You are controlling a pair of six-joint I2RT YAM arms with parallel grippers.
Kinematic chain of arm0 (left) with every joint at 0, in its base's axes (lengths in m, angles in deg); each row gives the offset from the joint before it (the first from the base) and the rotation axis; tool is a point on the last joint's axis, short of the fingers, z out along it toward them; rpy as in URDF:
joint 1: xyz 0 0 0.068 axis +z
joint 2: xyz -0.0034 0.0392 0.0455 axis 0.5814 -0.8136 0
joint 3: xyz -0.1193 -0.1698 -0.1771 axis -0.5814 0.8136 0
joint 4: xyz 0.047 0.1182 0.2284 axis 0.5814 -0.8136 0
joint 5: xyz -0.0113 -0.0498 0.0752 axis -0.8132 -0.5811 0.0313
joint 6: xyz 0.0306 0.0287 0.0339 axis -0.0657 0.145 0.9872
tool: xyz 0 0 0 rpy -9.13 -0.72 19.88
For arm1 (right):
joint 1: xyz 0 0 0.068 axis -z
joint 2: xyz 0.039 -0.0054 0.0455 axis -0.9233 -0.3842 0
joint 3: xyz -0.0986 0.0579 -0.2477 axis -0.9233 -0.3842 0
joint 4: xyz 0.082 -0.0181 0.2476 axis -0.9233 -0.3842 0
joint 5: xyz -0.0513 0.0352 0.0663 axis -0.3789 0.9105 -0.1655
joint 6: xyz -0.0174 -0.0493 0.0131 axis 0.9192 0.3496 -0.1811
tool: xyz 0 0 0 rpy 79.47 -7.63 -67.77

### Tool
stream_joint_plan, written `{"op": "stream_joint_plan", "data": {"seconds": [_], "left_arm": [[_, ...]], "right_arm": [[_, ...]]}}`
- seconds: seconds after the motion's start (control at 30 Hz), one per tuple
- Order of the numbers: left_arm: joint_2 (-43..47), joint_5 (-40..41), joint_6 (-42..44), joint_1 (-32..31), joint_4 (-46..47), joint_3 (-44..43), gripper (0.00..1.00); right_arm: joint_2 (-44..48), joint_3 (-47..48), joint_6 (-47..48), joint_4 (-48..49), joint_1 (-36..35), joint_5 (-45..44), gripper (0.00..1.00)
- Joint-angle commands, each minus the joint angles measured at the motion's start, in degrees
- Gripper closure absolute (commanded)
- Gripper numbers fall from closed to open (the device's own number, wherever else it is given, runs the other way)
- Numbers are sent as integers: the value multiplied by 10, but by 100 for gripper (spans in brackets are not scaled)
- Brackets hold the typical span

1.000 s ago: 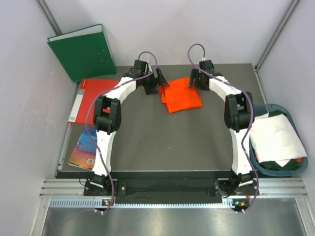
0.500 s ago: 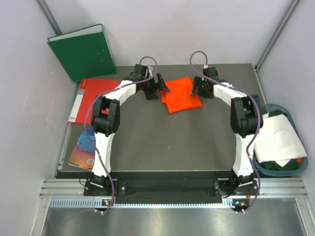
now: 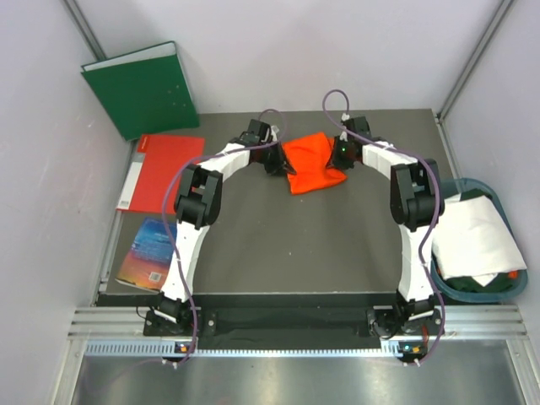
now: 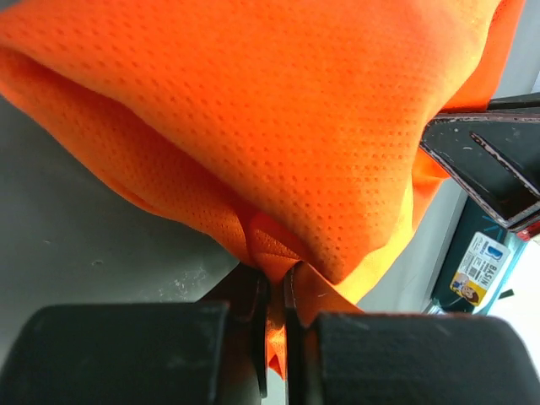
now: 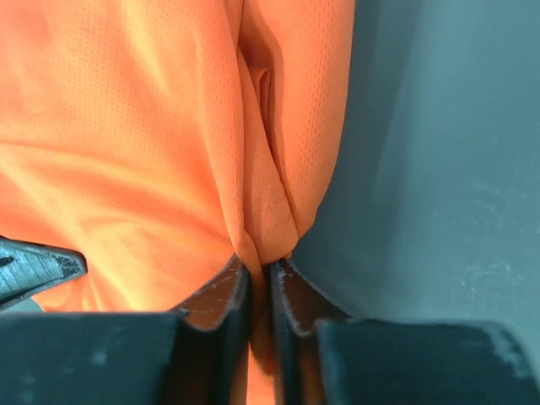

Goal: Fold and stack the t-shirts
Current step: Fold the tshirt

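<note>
The folded orange t-shirt [image 3: 312,162] lies at the far middle of the dark table [image 3: 278,245]. My left gripper [image 3: 279,159] is shut on its left edge; in the left wrist view the orange cloth [image 4: 270,135] is pinched between the jaws of the left gripper [image 4: 276,291]. My right gripper [image 3: 340,153] is shut on the shirt's right edge, and the orange cloth [image 5: 169,126] runs down between the jaws of the right gripper [image 5: 260,283] in the right wrist view. A white t-shirt [image 3: 471,236] lies over a basket at the right.
A dark teal basket [image 3: 506,287] stands off the table's right edge. A green binder [image 3: 142,89] leans at the back left. A red folder [image 3: 160,167] and a colourful booklet [image 3: 147,253] lie along the left edge. Grey walls enclose the table.
Both grippers moved inward onto the orange t-shirt's side edges and shut on the cloth. The shirt has bunched slightly narrower between them.
</note>
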Motion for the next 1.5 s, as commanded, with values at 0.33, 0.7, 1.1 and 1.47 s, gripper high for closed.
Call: {"op": "stream_joint_plan", "data": {"seconds": [0.33, 0.7, 1.1, 1.47], "left_arm": [[154, -17, 29, -3, -75, 197, 100], [275, 49, 140, -3, -200, 256, 1], [369, 160, 161, 40, -189, 238, 1], [344, 281, 131, 148, -274, 173, 1]], "right_arm": [[152, -185, 35, -78, -20, 72, 92], [271, -222, 58, -154, -32, 43, 36], [274, -95, 156, -187, -121, 28, 70], [101, 58, 182, -223, -249, 108, 100]]}}
